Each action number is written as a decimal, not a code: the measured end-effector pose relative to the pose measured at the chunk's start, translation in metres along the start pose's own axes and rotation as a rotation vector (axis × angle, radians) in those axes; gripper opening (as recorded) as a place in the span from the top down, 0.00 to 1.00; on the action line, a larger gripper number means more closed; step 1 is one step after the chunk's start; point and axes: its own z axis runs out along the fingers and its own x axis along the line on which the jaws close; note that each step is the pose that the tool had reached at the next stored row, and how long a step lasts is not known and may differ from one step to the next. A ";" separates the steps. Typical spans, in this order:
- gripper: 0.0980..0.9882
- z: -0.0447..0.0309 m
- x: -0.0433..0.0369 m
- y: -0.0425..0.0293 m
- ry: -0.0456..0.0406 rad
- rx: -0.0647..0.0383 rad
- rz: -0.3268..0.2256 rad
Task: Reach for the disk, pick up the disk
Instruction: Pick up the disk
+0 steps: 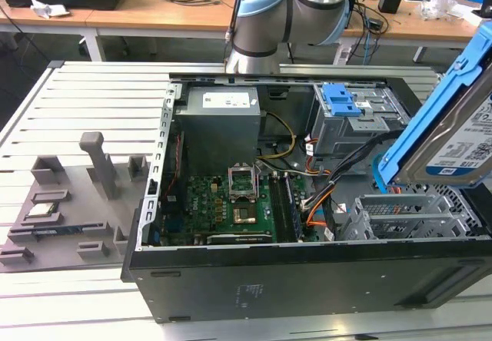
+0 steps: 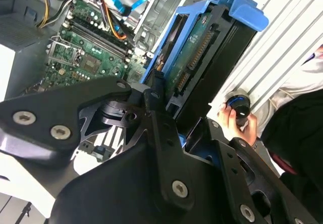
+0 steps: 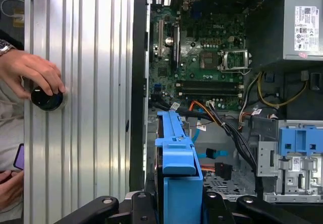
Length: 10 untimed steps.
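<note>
The disk (image 1: 461,145), silver with a white-and-blue label and a blue bracket, hangs tilted above the right end of the open computer case (image 1: 307,279) in the exterior view. In the first wrist view the disk (image 3: 177,168) stands edge-on between my black fingers, with my gripper (image 3: 176,206) shut on its blue bracket. The second wrist view shows the disk's (image 2: 202,57) green circuit side and connector, held by my gripper (image 2: 186,120) above the case.
Inside the case lie the motherboard (image 1: 231,203), orange and black cables (image 1: 323,195) and a grey drive cage with a blue latch (image 1: 342,99). A grey fixture block (image 1: 69,203) holds a small chip (image 1: 42,210). A person's hand (image 3: 30,75) touches a black knob (image 3: 47,99) on the ribbed table.
</note>
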 end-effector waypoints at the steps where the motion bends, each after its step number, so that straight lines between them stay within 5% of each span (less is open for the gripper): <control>1: 0.70 0.0002 0.0000 -0.0016 0.0012 0.000 0.000; 10: 0.70 0.0036 0.0002 -0.0156 0.0161 0.000 0.000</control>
